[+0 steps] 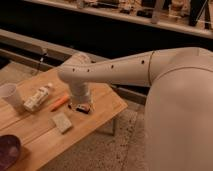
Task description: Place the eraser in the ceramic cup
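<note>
Small black rectangular eraser with a yellowish-orange end (83, 108) lies flat on the light wooden table (106, 104), near its right-hand edge, directly under the gripper (80, 102). Gripper jaws spread wide, released, mostly hidden behind the white cylindrical wrist. Plain white ceramic cup (11, 95) stands upright at far left, well apart from the eraser; inside hard to make out. Dark purple bowl (7, 152) is cut off at the lower left corner. Between cup and eraser: white labelled tube (38, 97), thin orange pen (60, 102). Beige speckled block (62, 122) lies just in front.
</note>
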Robot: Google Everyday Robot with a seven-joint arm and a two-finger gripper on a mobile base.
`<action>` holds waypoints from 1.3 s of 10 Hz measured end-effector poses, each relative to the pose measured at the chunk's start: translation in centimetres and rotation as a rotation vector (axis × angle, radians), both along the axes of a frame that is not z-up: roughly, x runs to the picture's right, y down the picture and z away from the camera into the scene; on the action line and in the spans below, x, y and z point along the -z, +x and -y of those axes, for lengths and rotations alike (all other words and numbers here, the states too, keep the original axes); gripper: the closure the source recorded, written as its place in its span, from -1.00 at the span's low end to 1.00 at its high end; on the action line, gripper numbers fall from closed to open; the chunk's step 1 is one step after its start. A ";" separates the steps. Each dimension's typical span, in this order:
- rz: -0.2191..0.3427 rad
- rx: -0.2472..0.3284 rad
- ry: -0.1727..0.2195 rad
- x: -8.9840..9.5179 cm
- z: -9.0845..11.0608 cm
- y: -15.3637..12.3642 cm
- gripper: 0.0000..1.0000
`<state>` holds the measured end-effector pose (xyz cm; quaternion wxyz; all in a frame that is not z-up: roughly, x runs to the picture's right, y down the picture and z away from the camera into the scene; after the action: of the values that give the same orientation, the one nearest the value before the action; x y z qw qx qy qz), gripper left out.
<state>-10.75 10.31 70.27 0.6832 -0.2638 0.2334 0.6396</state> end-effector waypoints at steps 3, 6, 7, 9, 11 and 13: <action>0.000 0.000 0.000 0.0 0.0 0.0 -0.30; 0.000 0.000 0.000 0.0 0.0 0.0 -0.30; 0.000 0.000 0.000 0.0 0.0 0.0 -0.30; 0.000 0.000 0.000 0.0 0.0 0.0 -0.30; 0.000 -0.001 0.001 0.0 0.0 0.0 -0.30; -0.009 -0.041 0.012 -0.1 0.3 0.1 -0.30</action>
<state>-10.69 10.03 70.34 0.6704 -0.2616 0.2269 0.6562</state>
